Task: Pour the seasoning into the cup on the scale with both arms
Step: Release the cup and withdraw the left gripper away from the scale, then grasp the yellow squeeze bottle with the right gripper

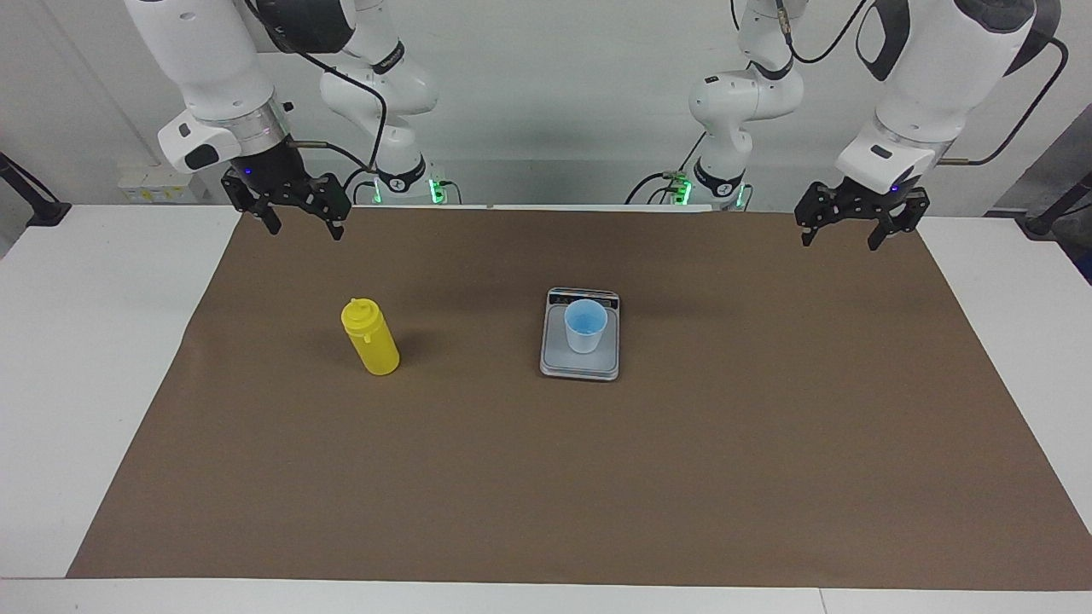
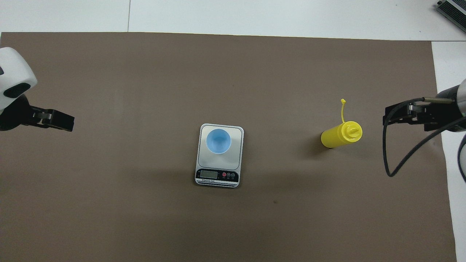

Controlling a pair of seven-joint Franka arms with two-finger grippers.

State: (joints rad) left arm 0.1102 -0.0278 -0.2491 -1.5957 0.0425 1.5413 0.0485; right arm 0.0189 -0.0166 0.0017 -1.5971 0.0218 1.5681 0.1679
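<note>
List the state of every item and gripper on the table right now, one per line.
seasoning bottle: upright on the mat, tip cover off and hanging by its tether.
cup: upright on the scale.
scale: flat on the mat, carrying the cup.
left gripper: open, empty, over the mat's edge.
right gripper: open, empty, over the mat's edge.
</note>
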